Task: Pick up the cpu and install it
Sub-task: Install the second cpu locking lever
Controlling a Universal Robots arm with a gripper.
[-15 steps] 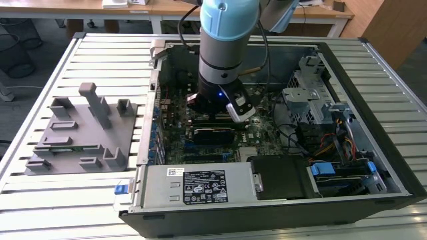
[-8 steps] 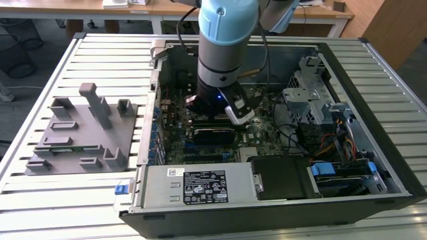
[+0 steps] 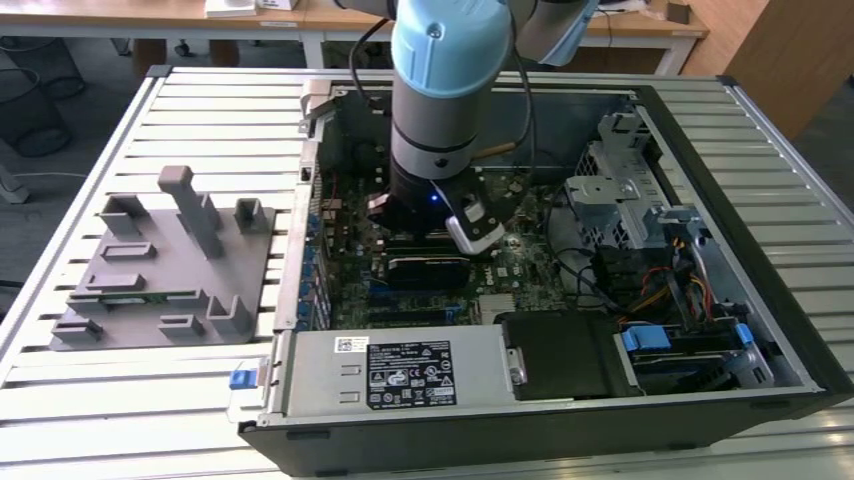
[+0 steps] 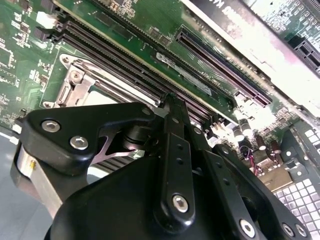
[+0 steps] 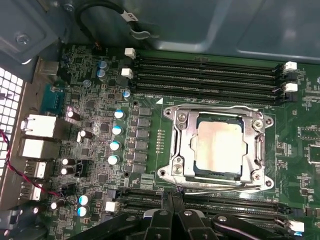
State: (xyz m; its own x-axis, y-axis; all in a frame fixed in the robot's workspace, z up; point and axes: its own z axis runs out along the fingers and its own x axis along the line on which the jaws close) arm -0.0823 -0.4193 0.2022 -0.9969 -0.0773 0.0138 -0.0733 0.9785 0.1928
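Note:
The cpu [image 5: 220,145], a shiny silver square, lies flat in the motherboard socket [image 5: 176,150], with the metal frame around its edges. My gripper [image 5: 172,196] hangs just beside the socket, over the memory slots along one side of it. Its black fingers [image 4: 172,125] are pressed together with nothing between them. In the exterior view the arm [image 3: 447,100] reaches straight down into the open computer case [image 3: 747,300], over the middle of the board.
Memory slots [image 5: 210,75] run along both sides of the socket. A grey fixture plate [image 3: 160,260] with upright blocks lies outside the case on the exterior view's left. The power supply [image 3: 387,370], a drive cage [image 3: 627,190] and coloured cables [image 3: 654,290] crowd the case.

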